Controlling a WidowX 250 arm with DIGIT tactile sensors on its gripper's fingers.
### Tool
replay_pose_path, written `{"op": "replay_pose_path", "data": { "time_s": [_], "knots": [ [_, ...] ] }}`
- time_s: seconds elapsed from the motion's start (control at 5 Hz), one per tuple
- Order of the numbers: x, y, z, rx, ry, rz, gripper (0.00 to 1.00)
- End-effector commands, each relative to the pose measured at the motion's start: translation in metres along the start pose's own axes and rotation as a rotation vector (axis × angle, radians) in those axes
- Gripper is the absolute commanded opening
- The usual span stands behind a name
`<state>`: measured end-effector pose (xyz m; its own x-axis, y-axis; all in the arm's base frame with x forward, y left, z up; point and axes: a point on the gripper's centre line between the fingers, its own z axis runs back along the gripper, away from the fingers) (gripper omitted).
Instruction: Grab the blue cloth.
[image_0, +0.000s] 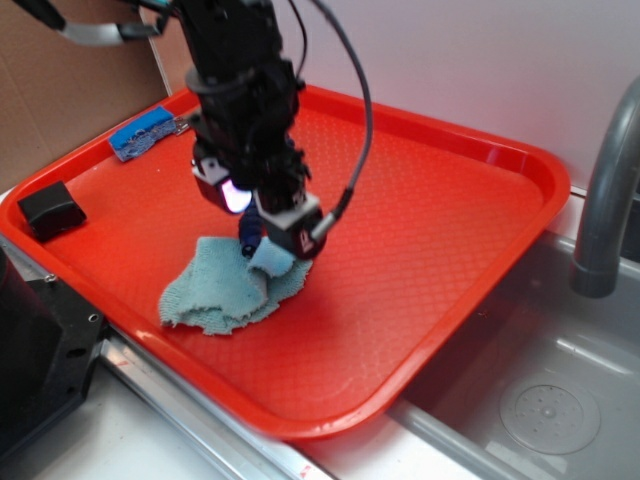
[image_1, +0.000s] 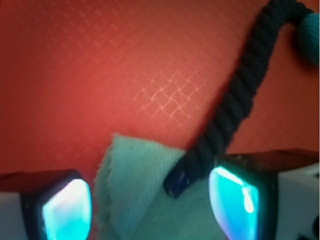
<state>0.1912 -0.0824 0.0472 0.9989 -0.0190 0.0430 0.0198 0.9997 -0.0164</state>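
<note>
Gripper (image_0: 268, 250) is open above a raised fold of the blue cloth (image_0: 225, 292) near the red tray's (image_0: 440, 200) front-left edge, crocheted snake (image_1: 235, 100) just beside.

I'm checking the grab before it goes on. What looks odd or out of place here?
The dark-navy rope snake lies with its tail end on the blue cloth, between the tool fingers, so a grab could catch both. The cloth is rumpled, one corner lifted, on the red tray.

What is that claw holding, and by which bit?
The gripper holds nothing; it is open above a raised fold near the upper right edge of the blue cloth; the rest lies on the tray.
</note>
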Motion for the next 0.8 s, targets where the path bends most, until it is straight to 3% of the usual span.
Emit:
{"op": "replay_pose_path", "data": {
  "time_s": [0.0,0.4,0.6],
  "knots": [
    [-0.008,-0.007,-0.019,-0.082,0.059,0.113,1.00],
    [-0.039,-0.022,-0.013,-0.075,0.112,0.118,1.00],
    [-0.057,-0.027,0.000,-0.065,0.073,0.117,1.00]
  ]
}}
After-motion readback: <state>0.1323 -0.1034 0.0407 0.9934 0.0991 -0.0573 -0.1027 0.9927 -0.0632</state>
